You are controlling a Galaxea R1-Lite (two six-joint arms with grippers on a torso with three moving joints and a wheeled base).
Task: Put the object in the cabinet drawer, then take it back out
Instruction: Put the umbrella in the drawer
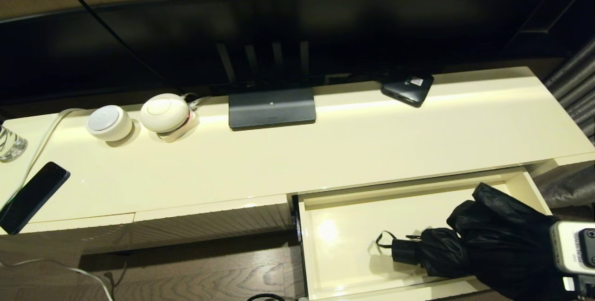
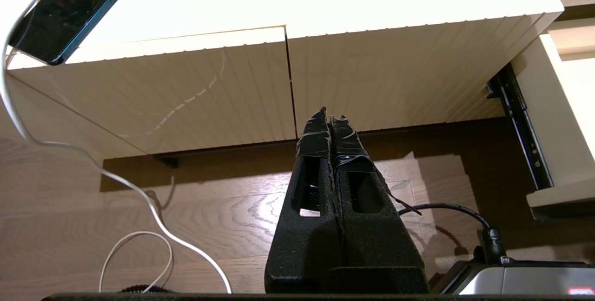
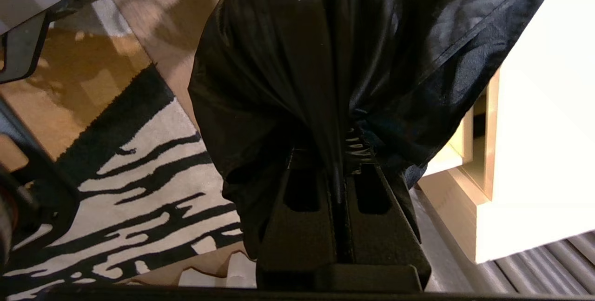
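bench [image 1: 372, 147]: long glossy cream top. lying directly on it: a black phone [image 1: 32, 197] at the front left corner, overhanging the front edge; a clear glass [image 1: 10, 143] at the left edge; two round white devices [image 1: 109, 123] [image 1: 165, 113] side by side near the rear left; a dark rectangular router at the rear centre; a small black box with a white label [image 1: 408, 88] at the rear edge, right of centre. a white cable [image 1: 42, 145] crosses the left end.

Black umbrella [image 1: 483, 240], handle end inside open cream drawer [image 1: 344, 268], canopy bunched over right-front edge.
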